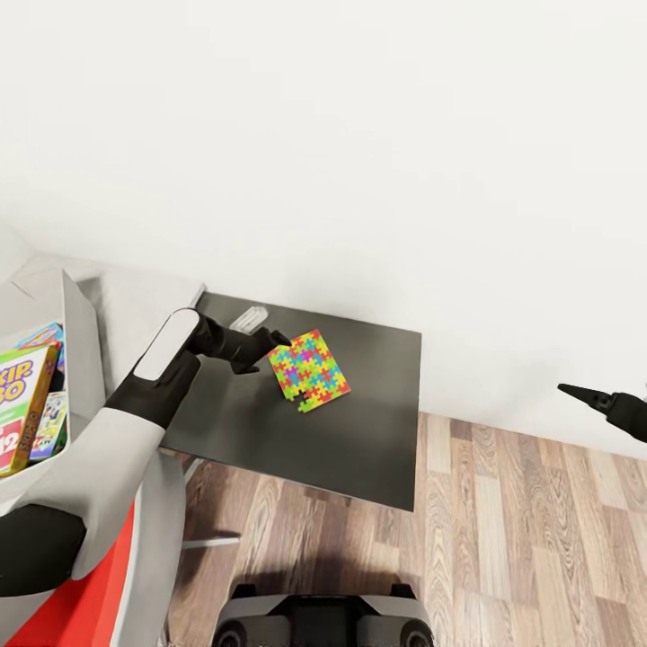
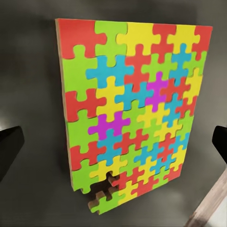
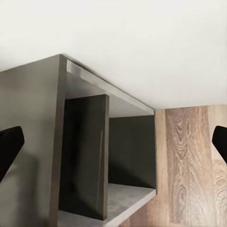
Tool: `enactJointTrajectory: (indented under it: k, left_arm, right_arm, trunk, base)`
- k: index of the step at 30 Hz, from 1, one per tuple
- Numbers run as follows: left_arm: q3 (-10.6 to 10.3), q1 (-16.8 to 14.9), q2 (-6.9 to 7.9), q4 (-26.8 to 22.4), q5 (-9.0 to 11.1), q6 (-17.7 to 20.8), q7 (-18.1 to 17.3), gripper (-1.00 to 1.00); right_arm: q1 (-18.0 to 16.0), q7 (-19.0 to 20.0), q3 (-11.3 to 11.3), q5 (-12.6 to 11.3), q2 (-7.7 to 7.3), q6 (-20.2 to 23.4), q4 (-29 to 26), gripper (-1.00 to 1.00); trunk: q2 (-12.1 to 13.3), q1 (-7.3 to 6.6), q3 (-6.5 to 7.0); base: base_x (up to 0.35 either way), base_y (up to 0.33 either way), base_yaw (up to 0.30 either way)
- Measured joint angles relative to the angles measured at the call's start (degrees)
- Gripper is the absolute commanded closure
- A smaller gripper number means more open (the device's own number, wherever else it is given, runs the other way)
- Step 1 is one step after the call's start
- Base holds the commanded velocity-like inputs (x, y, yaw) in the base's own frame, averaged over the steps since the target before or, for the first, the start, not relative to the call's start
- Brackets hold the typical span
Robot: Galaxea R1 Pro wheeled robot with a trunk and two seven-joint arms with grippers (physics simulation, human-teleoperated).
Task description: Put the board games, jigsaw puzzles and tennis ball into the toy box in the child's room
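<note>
A multicoloured jigsaw puzzle (image 1: 308,371) lies flat on the table's lower dark grey wing (image 1: 359,440). My left gripper (image 1: 270,347) hovers just off the puzzle's near-left edge. In the left wrist view the puzzle (image 2: 132,109) sits between the open fingers (image 2: 9,146), with one edge piece slightly loose. The light grey toy box (image 1: 79,346) stands at the far left. It holds a yellow-green-red board game (image 1: 22,404) and a blue one (image 1: 43,338). My right gripper (image 1: 584,396) hangs open over the floor at the right, holding nothing.
A small clear object (image 1: 250,316) lies at the back of the dark wing. Wood-plank floor (image 1: 503,539) spreads to the right and front. The right wrist view faces the desk's open shelf (image 3: 94,156). Something red (image 1: 81,593) sits under my left arm, and my base (image 1: 314,620) is below.
</note>
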Motion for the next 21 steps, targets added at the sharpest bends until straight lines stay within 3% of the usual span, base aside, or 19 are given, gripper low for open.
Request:
enactJointTrajectory:
  k: [21]
  left_arm:
    - [0.02, -0.21, 1.02, 0.20, -0.04, -0.01, -0.02, -1.00]
  right_arm:
    - [0.07, 0.00, 0.00, 0.00, 0.00, 0.00, -0.37, -1.00]
  trunk:
    - [0.00, 0.00, -1.96]
  base:
    - [0.000, 0.000, 0.000]
